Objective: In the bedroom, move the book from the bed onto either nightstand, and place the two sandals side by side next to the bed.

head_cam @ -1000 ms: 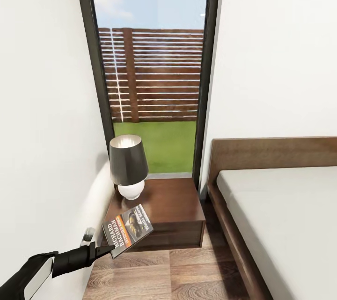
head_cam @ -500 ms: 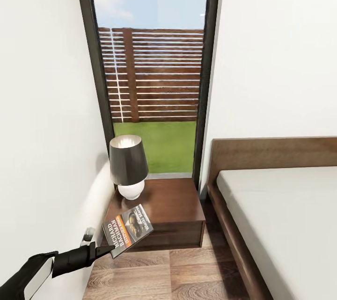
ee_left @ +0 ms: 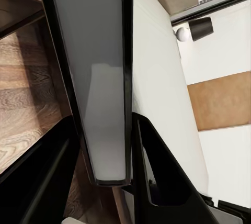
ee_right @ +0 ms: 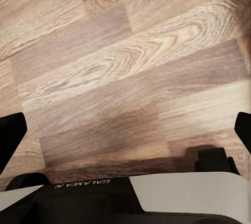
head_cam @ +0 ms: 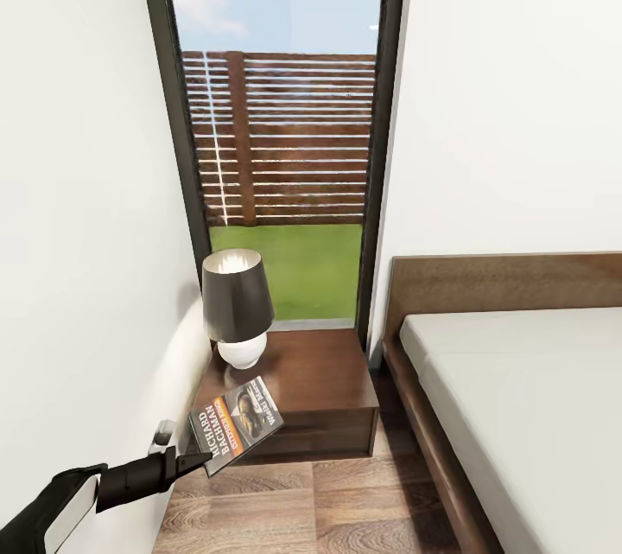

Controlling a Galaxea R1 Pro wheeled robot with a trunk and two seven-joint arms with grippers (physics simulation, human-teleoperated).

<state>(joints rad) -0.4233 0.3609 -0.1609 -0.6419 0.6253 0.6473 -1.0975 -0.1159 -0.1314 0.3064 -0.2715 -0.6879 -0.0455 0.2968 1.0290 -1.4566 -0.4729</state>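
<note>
A: Where is the book (head_cam: 235, 423)?

B: In the head view it is gripped by the left end effector (head_cam: 206, 459), which is closed on its near lower corner. The cover faces up and is tilted, with white lettering, an orange band and a picture on it. The far part of it sits over the front left corner of the nightstand (head_cam: 320, 381); whether it touches the glossy top, I cannot tell.

A: And from the left wrist?

B: There the book (ee_left: 102, 77) runs away from the camera as a long pale slab with a dark edge, clamped between the two black fingers (ee_left: 157, 182) at its near end.

A: What else is on the nightstand?

B: A lamp (head_cam: 236, 305) with a dark shade and a round white base, at the back left, close to the white wall. The tall dark-framed window (head_cam: 281, 105) rises behind it, with a slatted fence and grass outside.

A: The bed (head_cam: 518, 416)?

B: Just beside the nightstand on the right, with a brown frame and headboard and a pale mattress. A strip of wood-plank floor (head_cam: 345, 502) lies between them.

A: The right end effector?

B: The right wrist view looks down on the floor (ee_right: 125, 77). Its dark fingertips (ee_right: 10, 135) sit at the two far edges of the picture, spread wide apart, with nothing between them.
</note>
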